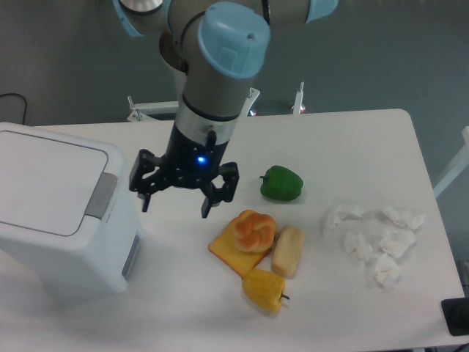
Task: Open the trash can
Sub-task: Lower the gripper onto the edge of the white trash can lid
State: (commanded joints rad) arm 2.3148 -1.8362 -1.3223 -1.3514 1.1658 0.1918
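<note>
The trash can (55,209) is a large white boxy bin at the left of the table, its flat white lid down. A grey rectangular push tab (101,195) sits at the lid's right edge. My gripper (176,207) hangs over the table just right of the bin, a short way from the tab. Its black fingers (209,204) are spread apart with nothing between them.
A green pepper (281,183) lies right of the gripper. A bread roll (253,229) on an orange slice, a small loaf (287,251) and a yellow pepper (265,290) lie at front centre. Crumpled white tissues (375,238) lie at the right. The table's front edge is near.
</note>
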